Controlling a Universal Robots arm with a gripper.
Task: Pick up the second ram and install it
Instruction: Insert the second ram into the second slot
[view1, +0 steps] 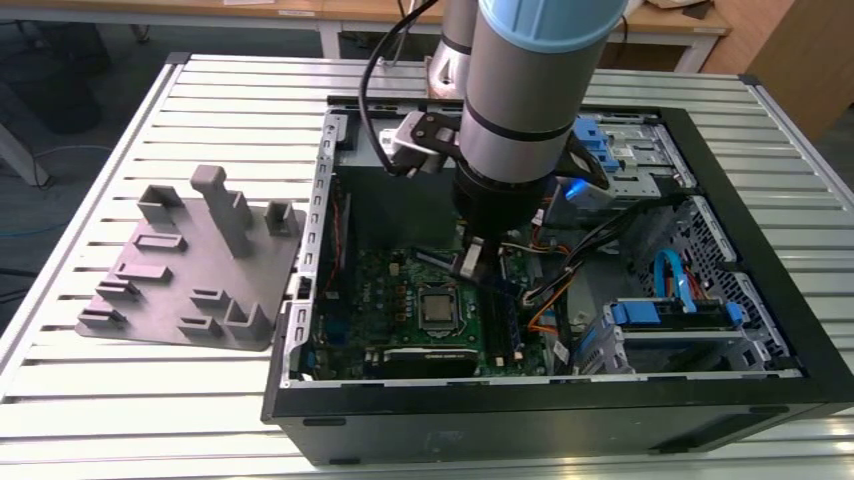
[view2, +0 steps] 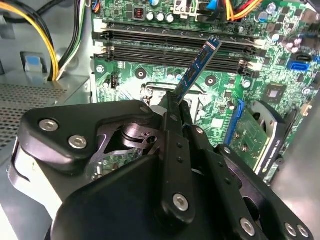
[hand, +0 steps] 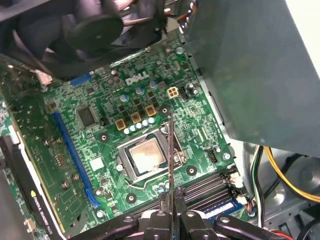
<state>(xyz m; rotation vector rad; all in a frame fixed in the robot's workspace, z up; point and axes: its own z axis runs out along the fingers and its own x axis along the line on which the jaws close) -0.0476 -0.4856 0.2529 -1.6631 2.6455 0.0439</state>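
Pincer (view2: 175, 103) is clenched on the second ram (view2: 198, 64), with the fingers (view2: 172, 150) pinching the thin stick near its middle. The rest of it juts out free, tilted in the second wrist view. In the first wrist view the ram (hand: 170, 150) shows edge-on as a fine dark line rising from the pincer (hand: 170, 199). The stick hangs over the green motherboard (hand: 100, 145), and it crosses the silver processor socket (hand: 145, 157) as seen there. One end lies against the long black memory slots (view2: 175, 42), and it isn't seated in any of them.

In the exterior view the arm reaches down into the open computer case (view1: 561, 420), the pincer (view1: 471, 262) low above the board and just beside the processor socket (view1: 439, 307). Yellow cables (view2: 47, 40) curl along the case wall. On that view's left, the grey holder plate (view1: 187, 270) lies on the slatted worktop (view1: 134, 420), just beside the case.
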